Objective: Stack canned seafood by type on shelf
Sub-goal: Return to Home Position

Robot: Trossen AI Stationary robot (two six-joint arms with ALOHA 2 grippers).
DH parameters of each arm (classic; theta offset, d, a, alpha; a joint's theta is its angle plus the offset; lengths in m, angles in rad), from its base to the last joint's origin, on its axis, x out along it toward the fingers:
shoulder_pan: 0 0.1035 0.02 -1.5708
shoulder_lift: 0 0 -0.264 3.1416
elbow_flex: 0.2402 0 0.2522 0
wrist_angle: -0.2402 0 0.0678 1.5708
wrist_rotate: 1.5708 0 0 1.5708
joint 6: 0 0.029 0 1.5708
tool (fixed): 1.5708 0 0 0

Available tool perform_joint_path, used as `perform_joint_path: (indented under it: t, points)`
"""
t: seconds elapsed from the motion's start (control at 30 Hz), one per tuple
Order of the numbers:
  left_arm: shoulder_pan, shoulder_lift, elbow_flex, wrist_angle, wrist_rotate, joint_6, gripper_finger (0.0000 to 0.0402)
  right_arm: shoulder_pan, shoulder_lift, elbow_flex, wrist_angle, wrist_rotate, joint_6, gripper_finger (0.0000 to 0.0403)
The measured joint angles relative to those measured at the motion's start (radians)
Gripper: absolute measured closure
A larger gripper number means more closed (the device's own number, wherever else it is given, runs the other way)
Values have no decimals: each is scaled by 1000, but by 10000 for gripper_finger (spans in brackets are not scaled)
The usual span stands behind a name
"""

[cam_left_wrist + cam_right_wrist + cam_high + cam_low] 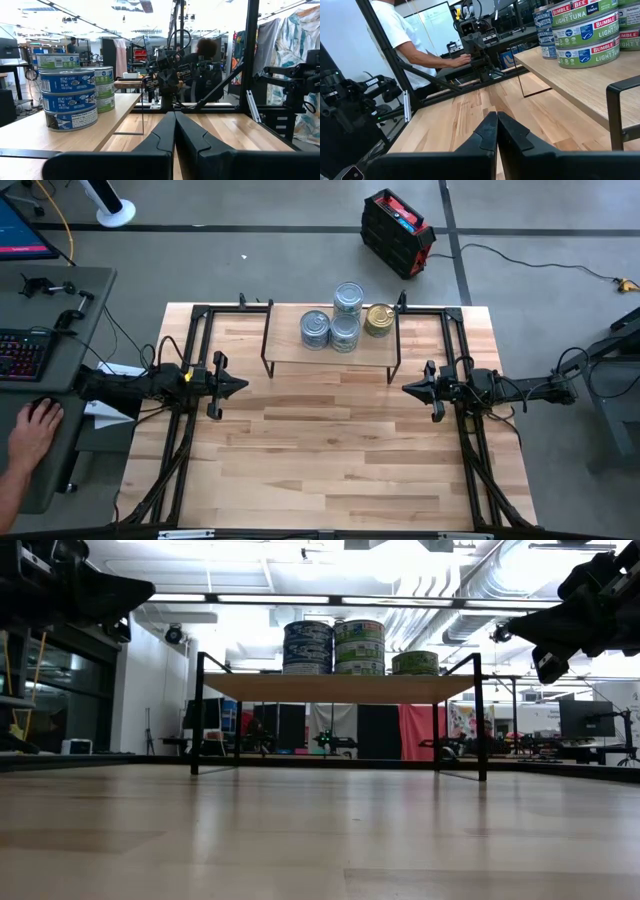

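The shelf [330,345], a light-wood board on thin black legs, stands at the table's far middle. From its middle to its right rest stacks of canned seafood: blue-sided tins [315,330], green-sided tins [345,332], a further silver-lidded stack [348,297] and a gold tin [379,319]. The low view shows the stacks [333,646] and the lower gold tin [414,662] on the board. My left gripper [240,387] hovers shut at the table's left, pointing right. My right gripper [408,389] hovers shut at the table's right, pointing left. The fingers meet in both wrist views [174,117] [496,116].
Black metal arm frames [185,360] [465,360] run along the table's left and right sides. A person's hand [35,425] rests on a desk beside a keyboard [20,352] left of the table. A black-and-red case [397,230] lies on the floor beyond.
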Motion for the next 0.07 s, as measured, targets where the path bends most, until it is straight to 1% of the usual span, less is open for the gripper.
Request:
perform_joint_path:
  t: [0.07]
  points:
    - [0, 0, 0, 0, 0, 0, 401, 0, 0, 0, 0, 0, 0, 402]
